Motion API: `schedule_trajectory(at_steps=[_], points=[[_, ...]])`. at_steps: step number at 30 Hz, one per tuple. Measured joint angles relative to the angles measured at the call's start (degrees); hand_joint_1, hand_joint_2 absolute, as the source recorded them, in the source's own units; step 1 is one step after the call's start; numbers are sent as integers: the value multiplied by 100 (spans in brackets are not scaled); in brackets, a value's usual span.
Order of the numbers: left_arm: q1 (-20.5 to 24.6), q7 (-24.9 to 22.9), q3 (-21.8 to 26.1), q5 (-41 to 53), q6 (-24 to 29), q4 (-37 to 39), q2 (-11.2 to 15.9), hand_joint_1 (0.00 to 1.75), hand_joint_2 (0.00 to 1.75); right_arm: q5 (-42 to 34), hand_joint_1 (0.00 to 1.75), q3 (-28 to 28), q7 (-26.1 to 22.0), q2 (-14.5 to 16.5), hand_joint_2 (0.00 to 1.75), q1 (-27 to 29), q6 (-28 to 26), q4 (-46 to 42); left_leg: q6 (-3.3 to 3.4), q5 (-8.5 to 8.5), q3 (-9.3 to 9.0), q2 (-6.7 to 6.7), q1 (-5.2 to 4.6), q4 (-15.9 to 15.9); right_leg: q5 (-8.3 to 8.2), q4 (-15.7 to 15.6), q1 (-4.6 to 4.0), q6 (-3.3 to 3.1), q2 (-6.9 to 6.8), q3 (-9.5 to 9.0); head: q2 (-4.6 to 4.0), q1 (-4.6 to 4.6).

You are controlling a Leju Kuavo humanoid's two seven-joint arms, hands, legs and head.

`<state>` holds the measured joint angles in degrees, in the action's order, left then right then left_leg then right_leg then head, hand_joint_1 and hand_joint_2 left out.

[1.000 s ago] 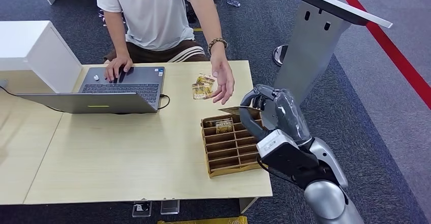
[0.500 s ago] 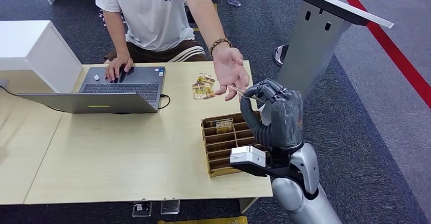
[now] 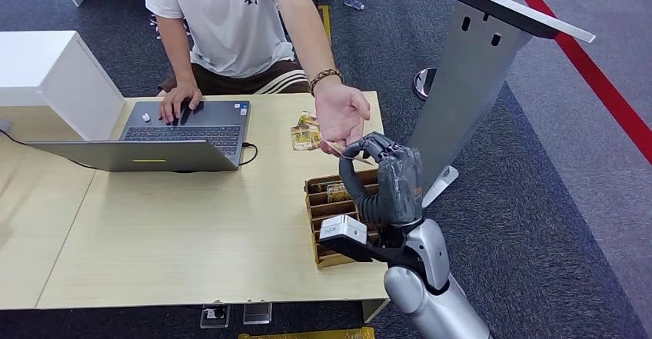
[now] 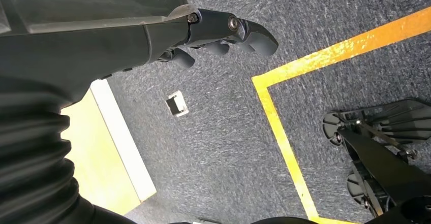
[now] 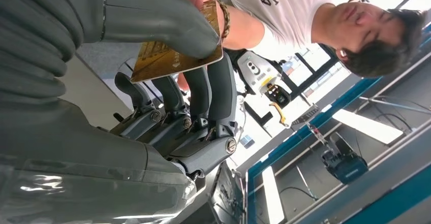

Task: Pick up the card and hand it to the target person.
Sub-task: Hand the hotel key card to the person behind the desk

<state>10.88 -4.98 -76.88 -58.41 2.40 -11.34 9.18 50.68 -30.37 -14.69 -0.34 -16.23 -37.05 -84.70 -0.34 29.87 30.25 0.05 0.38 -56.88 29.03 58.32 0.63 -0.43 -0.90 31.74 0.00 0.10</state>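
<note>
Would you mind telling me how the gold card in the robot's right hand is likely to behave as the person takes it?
The card looks thin and flat, so it is probably light and fairly stiff. Its glossy face may be slippery. The right hand pinches it under the thumb at one end, with the person's hand at the other, so it could slide out easily.

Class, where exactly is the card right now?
Head view: the card sits pinched in the right robot hand, touching the person's hand, above the slotted box.
</note>
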Motion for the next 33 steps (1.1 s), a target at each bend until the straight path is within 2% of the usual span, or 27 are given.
schedule_trajectory(at_steps=[7,11,12,16,21,27,29,33], points=[[-19,42,-3,-6,-96,0,0,0,175,-95,150,-87,68,25,175,-53,4,184,0,0,0,0,0,0,0,0,0,0,0,0,0,1],[-30,61,-5,-8,-139,0,1,0,175,-111,0,-134,102,26,175,-69,11,245,0,0,0,0,0,0,0,0,0,0,0,0,0,3],[-34,73,-5,-8,-139,0,2,0,175,-130,0,-141,119,27,175,-70,20,256,0,0,0,0,0,0,0,0,0,0,0,0,0,3],[-53,141,-5,-35,-114,0,4,0,0,-297,0,-147,166,25,175,-72,83,276,0,0,0,0,0,0,0,0,0,0,0,1,0,2],[-71,142,-5,-72,-36,0,11,0,0,-764,0,-147,110,25,175,-71,184,288,0,0,-1,0,0,0,0,0,0,0,0,1,0,3],[-103,135,-5,-92,18,0,19,0,0,-1930,0,-73,61,-30,175,-55,628,276,0,0,-2,1,0,0,0,-1,0,0,0,2,0,4],[-118,135,-5,-114,24,0,30,0,0,-2707,0,15,215,-70,175,-42,1108,250,0,0,-3,1,0,0,0,-1,0,0,0,2,0,2],[-193,136,-5,-175,50,0,66,0,0,-4913,0,333,759,-246,175,58,2481,191,0,0,-4,1,0,0,0,-2,0,0,1,3,0,0]])
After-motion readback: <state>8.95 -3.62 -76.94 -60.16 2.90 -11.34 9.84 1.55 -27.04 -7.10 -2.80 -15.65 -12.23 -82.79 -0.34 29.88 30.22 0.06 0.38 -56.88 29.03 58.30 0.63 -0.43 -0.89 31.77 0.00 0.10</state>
